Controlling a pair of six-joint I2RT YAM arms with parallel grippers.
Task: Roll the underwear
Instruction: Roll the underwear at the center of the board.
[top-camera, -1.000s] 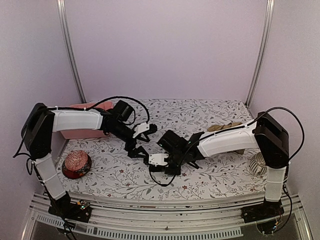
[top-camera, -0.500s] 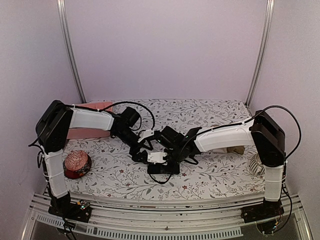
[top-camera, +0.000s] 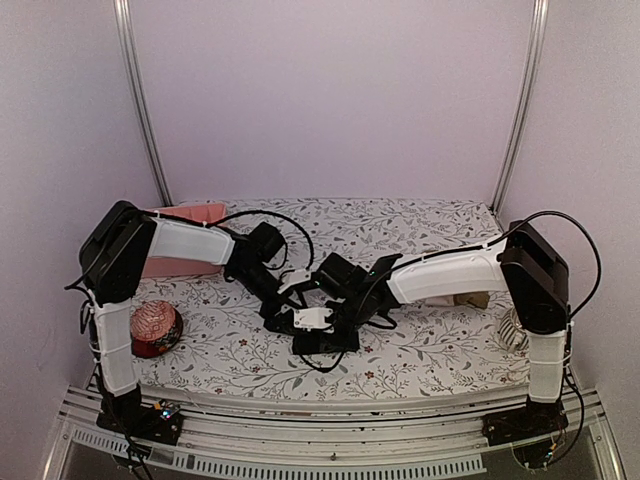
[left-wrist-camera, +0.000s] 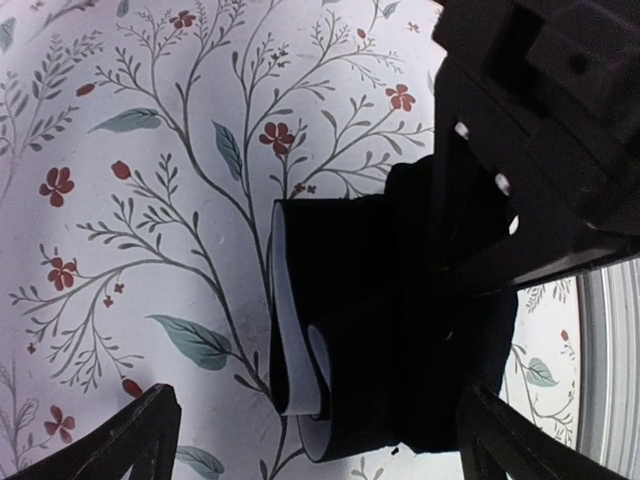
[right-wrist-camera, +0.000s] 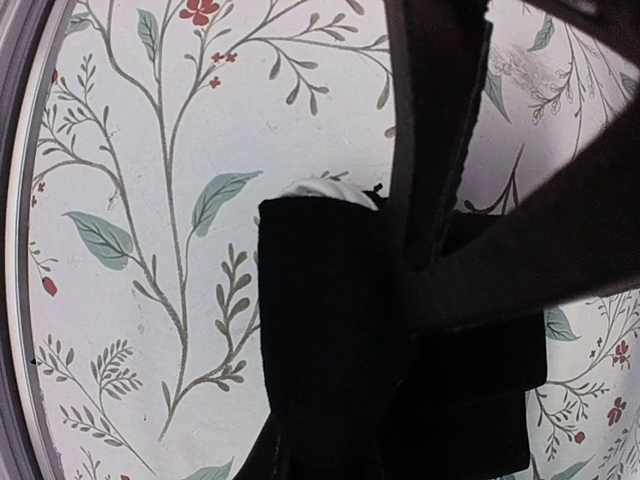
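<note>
Soft, even light falls overhead, shadows faint. Wrist views look sharp on the surface (left-wrist-camera: 150, 200); the black underwear (left-wrist-camera: 350, 300) shows no detail.

Black underwear (left-wrist-camera: 350, 320), white trim; white tablecloth (left-wrist-camera: 130, 200), green leaves, red flowers; red bowl (top-camera: 152, 328); pink box (top-camera: 185, 213).

I saw floral table (top-camera: 420, 225) carrying black underwear roll (top-camera: 326, 341) centre-front, red bowl (top-camera: 152, 328) left, pink box (top-camera: 168, 266) back-left, tan underwear (top-camera: 479, 298) mostly hidden right.
</note>
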